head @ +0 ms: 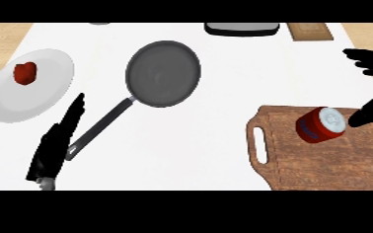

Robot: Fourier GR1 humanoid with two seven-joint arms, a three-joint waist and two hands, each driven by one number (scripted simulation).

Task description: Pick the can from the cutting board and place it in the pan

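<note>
place: kitchen | evidence: frying pan [163,73], wooden cutting board [306,165], white plate [45,93] on a white counter [211,128]

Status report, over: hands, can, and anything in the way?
Left hand open, beside pan handle. Right hand open, next to can. Can on cutting board, pan empty. Nothing between them.
</note>
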